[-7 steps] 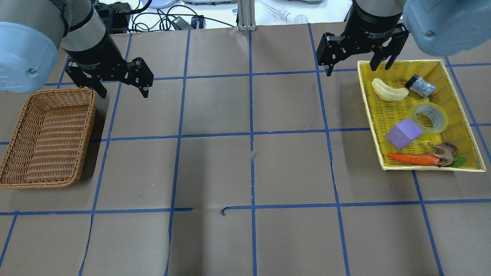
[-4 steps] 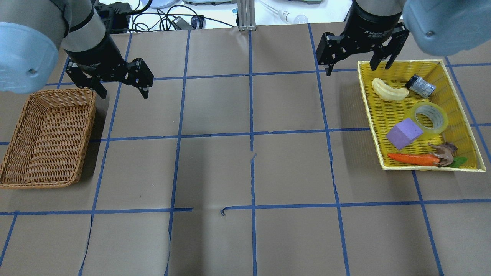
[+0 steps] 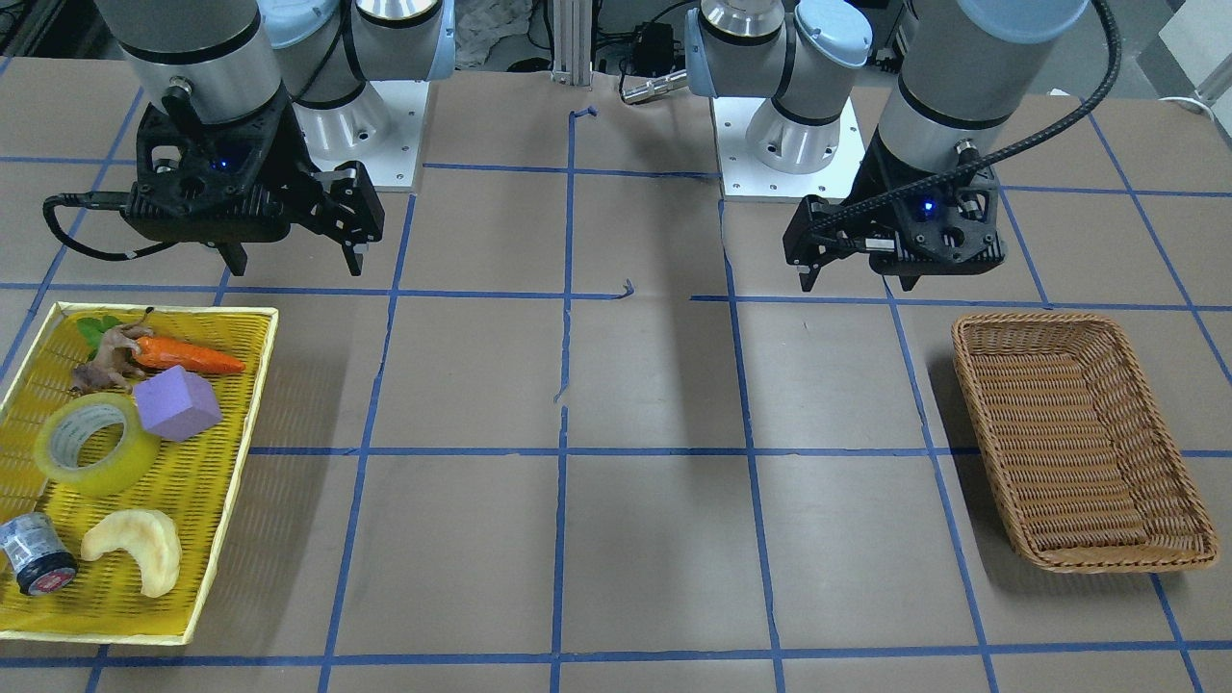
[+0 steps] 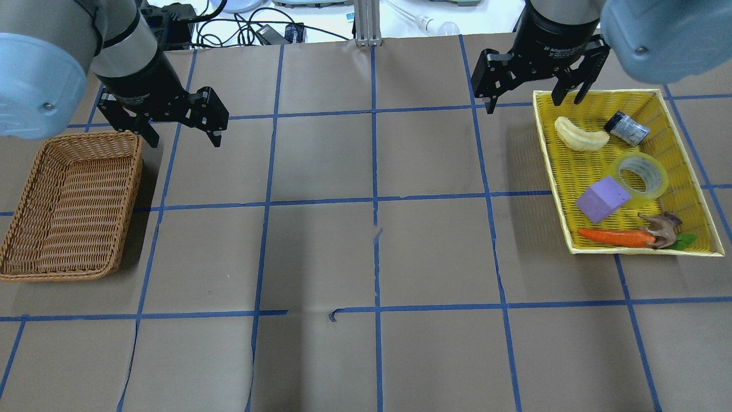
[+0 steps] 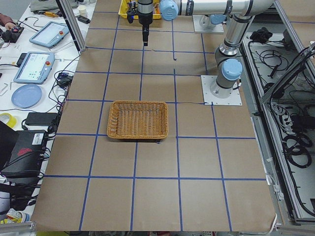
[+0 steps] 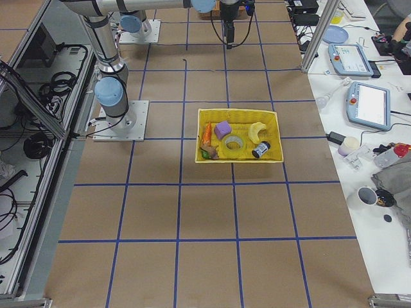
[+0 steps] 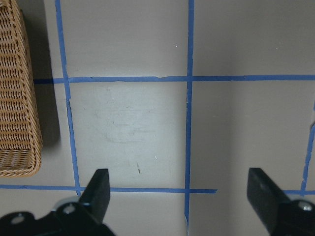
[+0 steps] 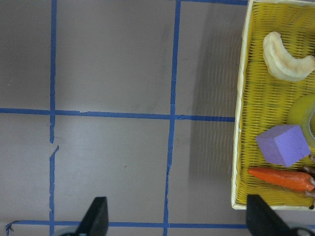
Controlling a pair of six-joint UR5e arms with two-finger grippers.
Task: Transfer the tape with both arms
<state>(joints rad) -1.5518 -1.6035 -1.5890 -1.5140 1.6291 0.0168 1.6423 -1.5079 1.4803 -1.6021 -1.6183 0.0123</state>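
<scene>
Left edge: wicker basket [image 4: 74, 206], with my left claw [image 4: 184, 139] spread and holding nothing just beside it; the widest room for a hand-over lies mid-table, between my claws. Right edge: my right claw [image 4: 534, 103], spread and holding nothing, above the yellow tray [image 4: 572, 166] rim; the tape [image 4: 639, 192] lies flat inside, against the purple block [image 4: 603, 199]. Hazard, as I judge it: a finger could clip that rim or wedge on the block, tilting the roll.
</scene>
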